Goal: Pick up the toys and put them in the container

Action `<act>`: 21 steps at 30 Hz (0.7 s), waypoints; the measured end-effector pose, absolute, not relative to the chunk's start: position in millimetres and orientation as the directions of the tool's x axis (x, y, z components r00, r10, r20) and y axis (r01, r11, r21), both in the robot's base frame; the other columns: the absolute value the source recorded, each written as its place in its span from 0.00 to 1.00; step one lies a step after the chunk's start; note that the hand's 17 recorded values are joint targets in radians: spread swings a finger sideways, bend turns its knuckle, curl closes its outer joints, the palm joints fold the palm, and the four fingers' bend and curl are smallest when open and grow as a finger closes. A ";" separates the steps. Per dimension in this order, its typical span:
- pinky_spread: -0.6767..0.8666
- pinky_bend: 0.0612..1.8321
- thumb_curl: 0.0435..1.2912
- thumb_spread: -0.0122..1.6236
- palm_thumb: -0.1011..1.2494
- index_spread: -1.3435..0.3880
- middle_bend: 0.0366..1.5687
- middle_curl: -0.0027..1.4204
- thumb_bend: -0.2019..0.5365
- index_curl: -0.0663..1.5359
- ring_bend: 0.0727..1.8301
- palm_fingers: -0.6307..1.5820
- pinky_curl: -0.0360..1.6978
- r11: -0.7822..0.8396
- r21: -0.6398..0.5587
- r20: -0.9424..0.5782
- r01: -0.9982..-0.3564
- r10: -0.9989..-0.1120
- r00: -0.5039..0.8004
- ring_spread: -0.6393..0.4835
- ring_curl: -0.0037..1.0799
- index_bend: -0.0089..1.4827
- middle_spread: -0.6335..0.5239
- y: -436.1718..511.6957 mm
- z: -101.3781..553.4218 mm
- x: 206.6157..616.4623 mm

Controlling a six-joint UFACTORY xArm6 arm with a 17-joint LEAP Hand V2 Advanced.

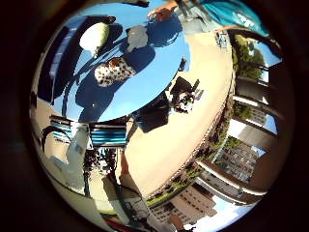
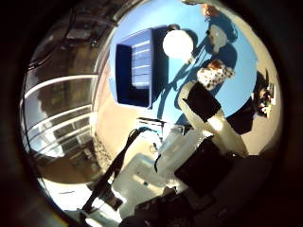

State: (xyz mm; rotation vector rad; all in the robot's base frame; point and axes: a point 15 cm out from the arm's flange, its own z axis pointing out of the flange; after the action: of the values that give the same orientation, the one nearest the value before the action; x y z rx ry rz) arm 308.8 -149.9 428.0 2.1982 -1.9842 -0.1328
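A round blue table [image 1: 145, 82] carries three toys: a pale round plush [image 2: 177, 43], a white plush with dark spots [image 2: 214, 74] and a small grey toy [image 2: 217, 33]. The blue container [image 2: 142, 52] stands on the same table beside the pale plush, and nothing shows inside it. My hand [image 2: 208, 118] hangs well above the table. One white and black finger reaches out nearly straight over the spotted plush, touching nothing. A person's hand [image 1: 161, 12] rests at the table's far edge near the grey toy.
The table stands on a tan terrace floor [image 1: 193, 130]. Dark bags and gear [image 1: 186, 94] lie on the floor beside it. A striped cloth [image 1: 108, 133] sits by the table's near edge. A railing [image 1: 212, 145] and buildings lie beyond.
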 end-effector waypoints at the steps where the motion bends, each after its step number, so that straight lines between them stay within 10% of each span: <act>1: 0.70 0.16 0.19 0.79 0.55 0.68 0.08 0.21 0.25 0.26 0.09 0.42 0.14 -0.096 0.189 0.052 -0.977 -0.993 0.107 0.80 0.30 0.12 0.54 -151.8 427.6 309.3; 21: 0.74 0.29 0.19 0.76 0.47 0.68 0.08 0.21 0.23 0.20 0.12 0.31 0.18 -0.045 0.056 0.053 -0.997 -0.997 0.048 0.83 0.31 0.10 0.63 -186.5 388.6 449.3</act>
State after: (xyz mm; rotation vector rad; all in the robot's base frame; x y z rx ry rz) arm 449.3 -186.5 388.6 2.2165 -2.1163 -0.0002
